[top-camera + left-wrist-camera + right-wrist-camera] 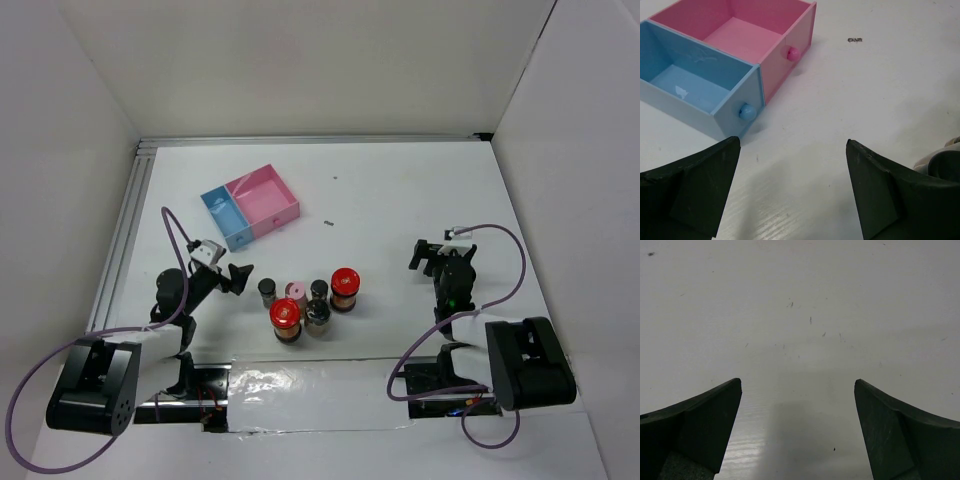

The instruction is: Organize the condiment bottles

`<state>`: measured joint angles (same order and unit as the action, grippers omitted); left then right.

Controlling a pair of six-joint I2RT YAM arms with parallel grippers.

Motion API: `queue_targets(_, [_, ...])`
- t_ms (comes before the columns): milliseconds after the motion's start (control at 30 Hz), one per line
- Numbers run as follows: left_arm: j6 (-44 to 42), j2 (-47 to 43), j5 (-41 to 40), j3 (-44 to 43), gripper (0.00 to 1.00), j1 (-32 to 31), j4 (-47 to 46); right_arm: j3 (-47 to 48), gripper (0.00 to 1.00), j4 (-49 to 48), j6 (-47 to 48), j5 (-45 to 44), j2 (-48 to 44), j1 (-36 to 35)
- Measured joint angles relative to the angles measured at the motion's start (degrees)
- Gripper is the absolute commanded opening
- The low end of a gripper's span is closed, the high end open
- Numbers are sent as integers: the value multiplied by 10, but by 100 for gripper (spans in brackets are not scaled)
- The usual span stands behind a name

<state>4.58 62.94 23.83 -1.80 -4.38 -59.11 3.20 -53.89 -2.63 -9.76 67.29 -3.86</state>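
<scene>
Overall, walls (300, 60) and table (400, 190) are white; left end effector (242, 277), right end effector (420, 256) gape.

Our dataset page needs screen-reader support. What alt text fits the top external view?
Six small jars cluster near the front of the table between two open, empty grippers, the left gripper close beside them, the right gripper farther off. An empty pink-and-blue tray sits behind them, to the left.
</scene>
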Motion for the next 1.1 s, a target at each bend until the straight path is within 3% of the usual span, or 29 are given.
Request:
queue_targets(100, [-1,0,3,0,99,0,0,0,100,12,-5,-8,-7,3])
queue_targets(267, [-5,-3,11,-1,99,0,9,51,100,113,-28,-36,-43,23])
queue_targets(400, [-27,-59,30,-69,99,2,188,111,100,204,-37,-32,-113,31])
queue_targets(600, [-88,-125,42,-330,99,19,426,317,100,411,-80,-59,-142,49])
queue_targets(633, [-104,-131,58,-364,99,20,461,355,91,445,-80,-58,-135,52])
queue_targets(667, [-123,-135,80,-401,99,20,500,423,73,500,-75,-51,-116,56])
queue_targets(700, [-137,-137,101,-429,99,20,534,427,72,503,-74,-50,-115,56])
queue_targets(733, [-162,-130,131,-460,99,19,584,458,61,536,-64,-35,-103,57])
queue_targets(800, [-220,-102,203,-537,99,13,702,507,56,588,-40,8,-80,56])
queue_targets(867, [-277,-56,256,-612,99,-6,811,537,74,635,-22,52,-60,51])
queue_targets(900, [-307,-34,273,-640,99,-16,860,544,96,655,-17,67,-53,46])
queue_targets(1000, [-384,27,275,-661,80,-35,972,545,100,712,0,96,-48,12])
queue_targets(1100, [-449,54,249,-635,94,-48,1037,543,100,738,3,111,-52,-26])
